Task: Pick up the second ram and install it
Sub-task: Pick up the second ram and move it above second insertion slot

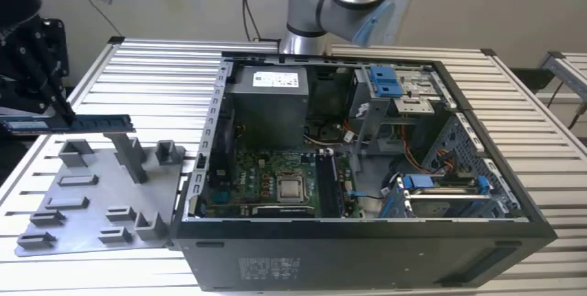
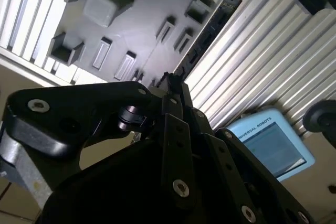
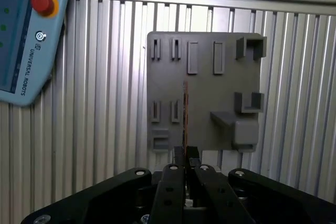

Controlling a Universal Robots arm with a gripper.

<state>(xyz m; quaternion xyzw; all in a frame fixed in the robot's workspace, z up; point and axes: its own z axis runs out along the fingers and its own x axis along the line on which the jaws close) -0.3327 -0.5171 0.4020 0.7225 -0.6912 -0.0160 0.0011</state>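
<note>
Gripper was clamped on the second ram. The stick was held level above the grey holder plate, its long axis crosswise beneath the fingertips. The open computer case lay well apart from the claw, toward the exterior view's right.

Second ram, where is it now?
At the exterior view's left, the ram is clamped in the hand above the gray tray, outside the case.

bright even light, glare on table (foreground dark).
</note>
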